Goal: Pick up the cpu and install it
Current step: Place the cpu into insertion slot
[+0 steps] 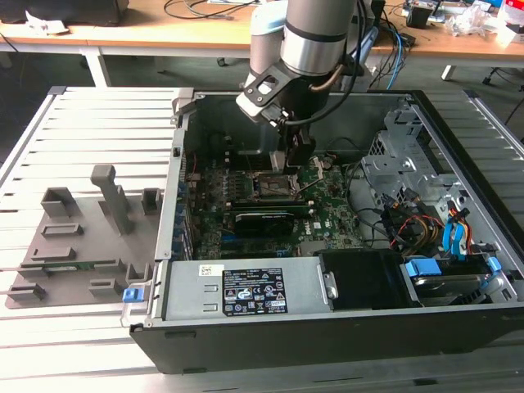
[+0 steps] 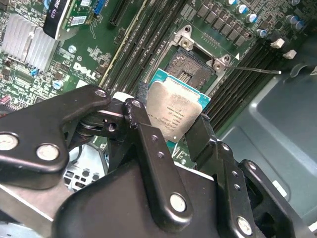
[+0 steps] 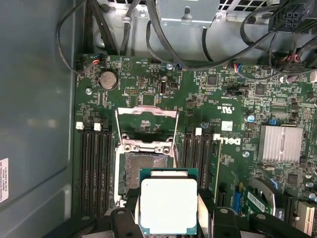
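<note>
Clamping cpu point(image 2: 176, 110), end effector point(image 2: 171, 118) closed

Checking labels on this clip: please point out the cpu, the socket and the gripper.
cpu point(image 3: 169, 206), first wrist view, middle of metal top.
socket point(image 3: 143, 160), first wrist view, bare contact bed.
gripper point(image 2: 168, 116), second wrist view, midway between fingertips.

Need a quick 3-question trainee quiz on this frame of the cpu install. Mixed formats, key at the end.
1. True or false: the cpu is seated in the socket.
2. The pincer is shut on: A) a cable, B) the cpu, C) nothing.
3. Fill in: the socket's hinged metal frame stands ___ (open/closed).
Key: 1 false, the pincer holds it off the socket; 2 B; 3 open.
</note>
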Available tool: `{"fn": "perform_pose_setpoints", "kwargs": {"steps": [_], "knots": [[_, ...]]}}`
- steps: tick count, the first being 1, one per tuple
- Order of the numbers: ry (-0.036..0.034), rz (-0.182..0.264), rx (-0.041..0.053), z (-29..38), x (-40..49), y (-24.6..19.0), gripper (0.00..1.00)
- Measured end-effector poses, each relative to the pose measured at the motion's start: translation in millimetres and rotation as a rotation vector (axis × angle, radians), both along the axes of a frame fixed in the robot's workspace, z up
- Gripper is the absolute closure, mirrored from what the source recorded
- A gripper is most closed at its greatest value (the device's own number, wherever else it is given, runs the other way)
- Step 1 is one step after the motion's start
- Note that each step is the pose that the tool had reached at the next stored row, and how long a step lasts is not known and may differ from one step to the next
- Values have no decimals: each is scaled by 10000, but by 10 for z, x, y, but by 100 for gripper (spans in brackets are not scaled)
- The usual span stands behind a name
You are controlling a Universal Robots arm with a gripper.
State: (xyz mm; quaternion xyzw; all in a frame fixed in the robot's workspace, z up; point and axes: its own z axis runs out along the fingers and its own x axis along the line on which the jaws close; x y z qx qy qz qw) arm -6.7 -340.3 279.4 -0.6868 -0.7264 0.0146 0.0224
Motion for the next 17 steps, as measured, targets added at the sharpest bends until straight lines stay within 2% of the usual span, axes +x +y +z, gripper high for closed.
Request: {"fn": "perform_pose_setpoints", "kwargs": {"steps": [14, 16, 17], "knots": [[2, -1, -11, -149, 0, 9, 45], [1, -1, -26, -166, 0, 42, 45], [1, 0, -70, -190, -2, 96, 45]]}}
